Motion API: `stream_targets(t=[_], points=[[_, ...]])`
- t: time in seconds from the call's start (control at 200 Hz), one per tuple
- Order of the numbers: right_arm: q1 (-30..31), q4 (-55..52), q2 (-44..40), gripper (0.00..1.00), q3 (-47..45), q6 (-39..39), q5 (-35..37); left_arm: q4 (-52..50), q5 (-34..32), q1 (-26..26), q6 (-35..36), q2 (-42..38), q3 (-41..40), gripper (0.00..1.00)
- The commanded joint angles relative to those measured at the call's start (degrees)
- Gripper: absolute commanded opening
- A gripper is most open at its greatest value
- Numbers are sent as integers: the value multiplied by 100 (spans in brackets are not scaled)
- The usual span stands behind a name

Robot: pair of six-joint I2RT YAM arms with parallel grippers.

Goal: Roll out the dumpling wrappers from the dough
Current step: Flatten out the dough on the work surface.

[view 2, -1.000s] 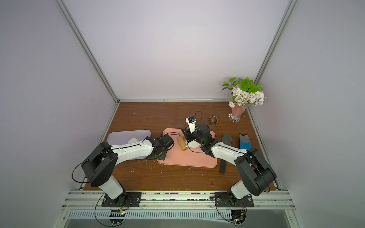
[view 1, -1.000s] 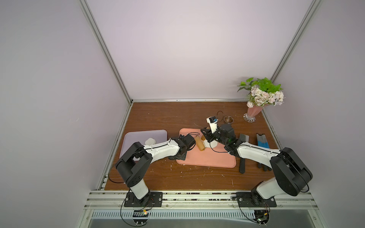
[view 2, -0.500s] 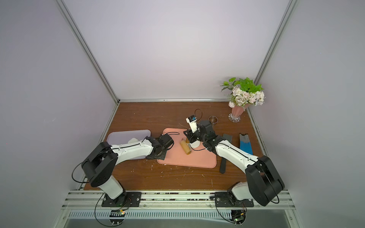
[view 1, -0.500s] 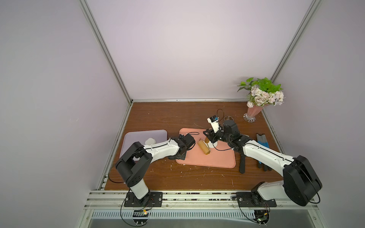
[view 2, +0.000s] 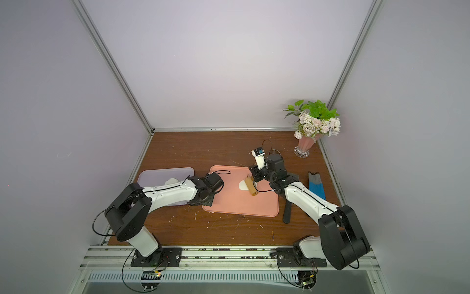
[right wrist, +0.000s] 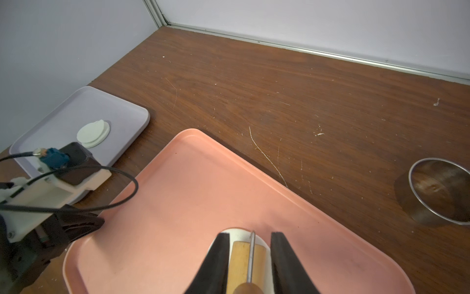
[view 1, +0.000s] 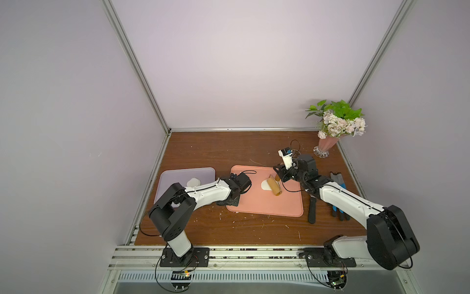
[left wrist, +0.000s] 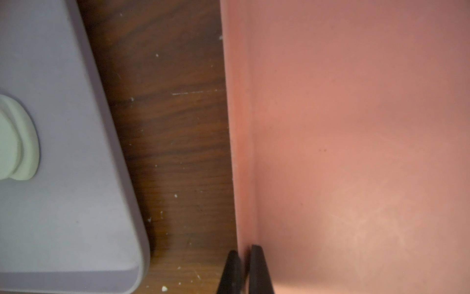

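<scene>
A: Left claw (left wrist: 244,250)?

B: Fully closed, pinching the left rim of the pink tray (view 1: 267,208), one finger inside the rim and one outside, near the tray's near-left corner.

A: Right claw (right wrist: 250,235)?

B: Part closed. The handle of the wooden roller (view 1: 274,187) sits between its jaws, and the fingers flank the barrel. The roller rests on the dough (view 1: 265,185).

A: Where is the dough?

B: It is a thin white sheet on the pink tray, in the far half near the middle. The roller covers its right side.

A: Wrappers (right wrist: 92,133)?

B: Two round discs overlap on the lilac tray (view 1: 188,171) by the bench's left edge, well apart from the dough.

A: Any writing?

B: There is a blue sticker (view 1: 288,152) and a line of dark print on the right arm's white camera mount, too small to read.

A: Other items?

B: A steel ring (right wrist: 437,193) stands on the bare bench beyond the pink tray. A vase (view 1: 325,146) of flowers is in the far right corner.
</scene>
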Motion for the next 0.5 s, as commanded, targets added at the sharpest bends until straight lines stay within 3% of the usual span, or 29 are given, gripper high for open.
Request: stream_targets(t=[0.0, 0.495], points=[[79, 97, 155, 0, -348, 149, -170, -311, -133, 70, 72, 160, -73, 0], [453, -40, 338, 0, -800, 261, 6, -311, -153, 70, 136, 246, -11, 0]])
